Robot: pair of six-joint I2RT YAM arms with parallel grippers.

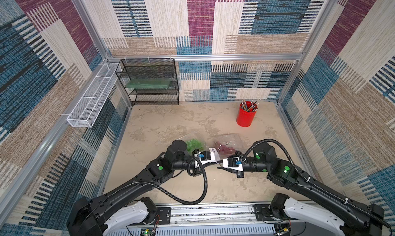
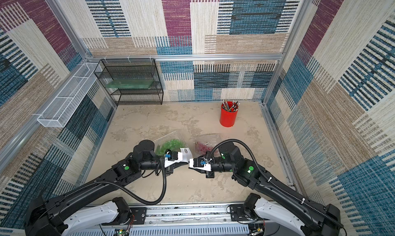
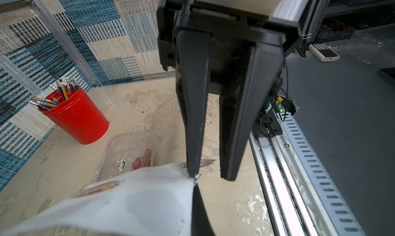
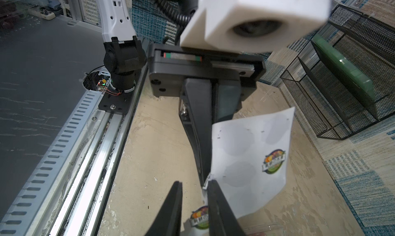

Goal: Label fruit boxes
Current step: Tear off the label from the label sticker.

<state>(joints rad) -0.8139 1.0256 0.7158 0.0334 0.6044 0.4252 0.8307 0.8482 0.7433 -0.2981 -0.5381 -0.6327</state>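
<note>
Top views both show patchwork woven wall panels (image 1: pixel 277 21) on an aluminium frame, enclosing a mottled beige tabletop (image 1: pixel 171 121). At far left stands a black wire-mesh shelf rack (image 1: pixel 156 98) with a flat green slab (image 1: pixel 149 84) on its middle tier. A white mesh trough (image 1: pixel 85 109) hangs on the left wall. At far right a red round pencil cup (image 1: pixel 245 116) holds pencils.

Near centre, side by side but apart, lie a clear plastic clamshell box of green grapes (image 1: pixel 192 142) on the left and a clear plastic clamshell box of red-purple grapes (image 1: pixel 232 139) on the right, the latter bearing a round printed label (image 3: pixel 121 165).

Just nearer, the left gripper (image 4: pixel 203 173) is clamped on a white sticker sheet (image 4: pixel 250 160), held clear of the tabletop. The right gripper (image 3: pixel 210 175) has its jaws narrowly apart, one finger touching a corner of the sheet.
</note>
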